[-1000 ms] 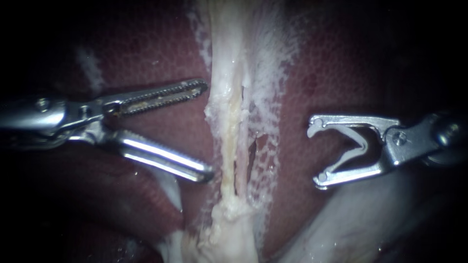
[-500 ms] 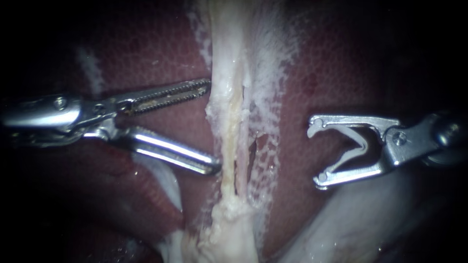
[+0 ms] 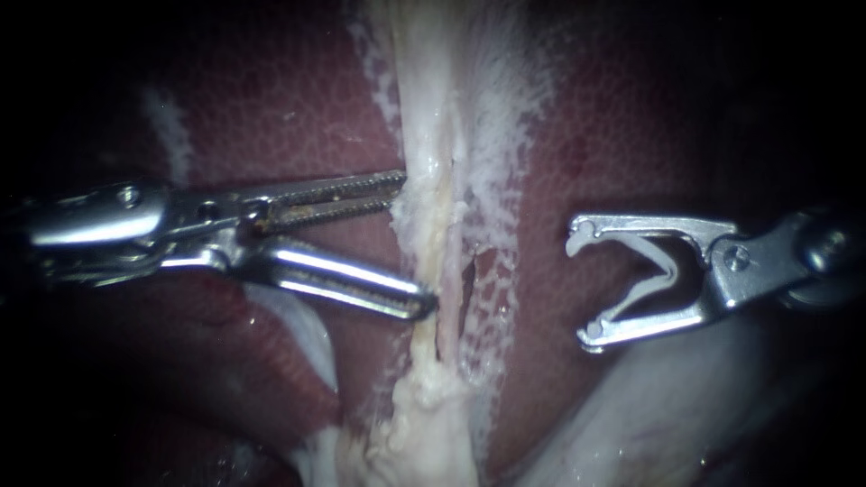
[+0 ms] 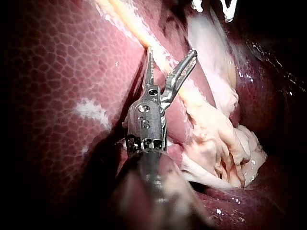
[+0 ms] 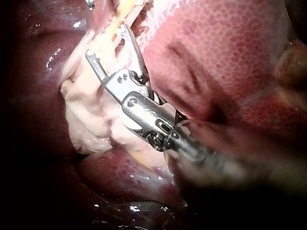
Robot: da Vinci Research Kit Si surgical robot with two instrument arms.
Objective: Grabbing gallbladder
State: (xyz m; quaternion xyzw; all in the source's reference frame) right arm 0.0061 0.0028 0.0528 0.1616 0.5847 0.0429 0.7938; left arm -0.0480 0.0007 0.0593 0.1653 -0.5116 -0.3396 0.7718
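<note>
Down the middle of the endoscope view runs the gallbladder (image 3: 424, 108), which I read as the pale band, with dark red liver (image 3: 271, 108) on both sides. The left instrument (image 3: 415, 243) comes in level with its jaws wide. The toothed jaw's tip touches the band's edge and the other tip lies against it lower down, so nothing is gripped yet. To do this well, I judge it should go a little deeper so the band sits between the teeth. It should then close slowly on the full thickness, not on the frayed white film (image 3: 505, 135) alongside. A dark slit (image 3: 469, 275) just past the lower tip could catch it. The right instrument (image 3: 586, 284) sits well apart on the far side, its jaws spread around a white clip (image 3: 663, 271) that touches both, and it is not in the way.

From the left wrist, the jaws make a V with the band crossing between them. A lumpy pale mass (image 4: 220, 139) lies beside the shaft, clear of the bite.

From the right wrist, that instrument hangs over the same mass, and the clip is hard to make out there.
</note>
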